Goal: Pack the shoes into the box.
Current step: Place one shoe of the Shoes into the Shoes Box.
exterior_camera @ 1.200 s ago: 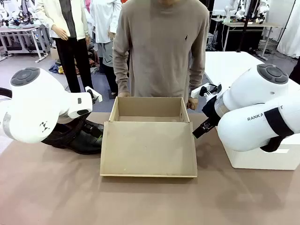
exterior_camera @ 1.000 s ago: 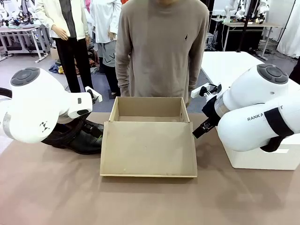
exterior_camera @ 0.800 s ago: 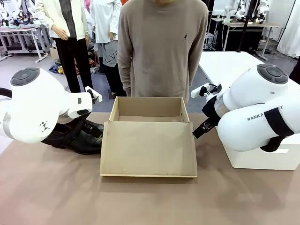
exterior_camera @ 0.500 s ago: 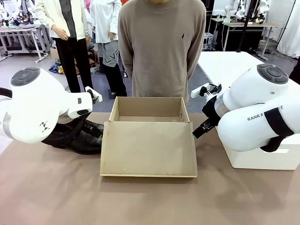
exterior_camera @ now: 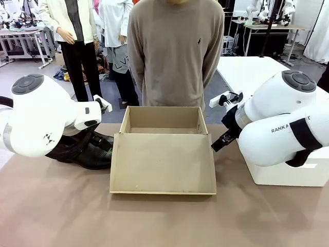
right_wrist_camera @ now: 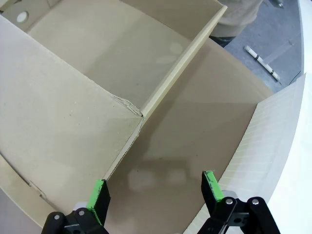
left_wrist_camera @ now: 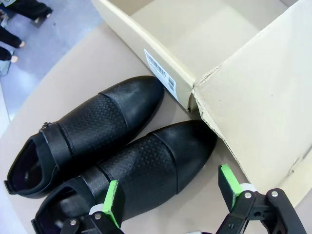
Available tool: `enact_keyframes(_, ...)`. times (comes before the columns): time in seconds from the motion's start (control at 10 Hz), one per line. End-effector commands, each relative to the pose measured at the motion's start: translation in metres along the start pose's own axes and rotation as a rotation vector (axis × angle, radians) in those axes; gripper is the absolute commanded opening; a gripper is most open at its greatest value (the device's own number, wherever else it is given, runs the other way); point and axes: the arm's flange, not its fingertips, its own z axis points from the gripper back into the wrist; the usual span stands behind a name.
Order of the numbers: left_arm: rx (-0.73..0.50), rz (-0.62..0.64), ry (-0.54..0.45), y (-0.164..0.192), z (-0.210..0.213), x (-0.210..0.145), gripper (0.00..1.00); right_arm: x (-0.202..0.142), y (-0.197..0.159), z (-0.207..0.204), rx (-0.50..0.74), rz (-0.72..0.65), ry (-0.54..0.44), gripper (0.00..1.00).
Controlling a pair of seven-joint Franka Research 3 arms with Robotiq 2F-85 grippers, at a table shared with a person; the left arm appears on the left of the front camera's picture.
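Note:
The tan cardboard box (exterior_camera: pixel 163 119) stands open at the table's middle, its flap lid (exterior_camera: pixel 163 164) lying flat toward me. The black shoes (exterior_camera: pixel 85 152) lie side by side left of it, partly behind my left arm. In the left wrist view both shoes (left_wrist_camera: pixel 97 129) point their toes at the box wall (left_wrist_camera: pixel 163 73). My left gripper (left_wrist_camera: pixel 170 191) hangs open just above the nearer shoe (left_wrist_camera: pixel 146 168), touching nothing. My right gripper (right_wrist_camera: pixel 155 189) is open over bare table beside the box's (right_wrist_camera: pixel 117 44) right corner.
A larger white box (exterior_camera: pixel 288 172) sits on the table at the right, close to my right arm; it appears as a white wall (right_wrist_camera: pixel 273 146) in the right wrist view. A person (exterior_camera: pixel 175 51) stands at the far side behind the box.
The person has taken both hands off the box's far corners and drawn the arms back to the body. Neither arm has moved, and both grippers stay open.

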Motion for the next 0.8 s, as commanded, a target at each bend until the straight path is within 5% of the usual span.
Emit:
enact_keyframes(0.0, 0.000, 0.000, 0.000, 0.000, 0.000, 0.000, 1.00, 0.000, 0.000, 0.000, 0.000, 0.000, 0.000, 1.00)
enact_keyframes(0.7, 0.030, -0.110, -0.032, 0.006, 0.105, 0.044, 1.00, 0.030, -0.017, 0.098, 0.066, 0.026, -0.037, 1.00)
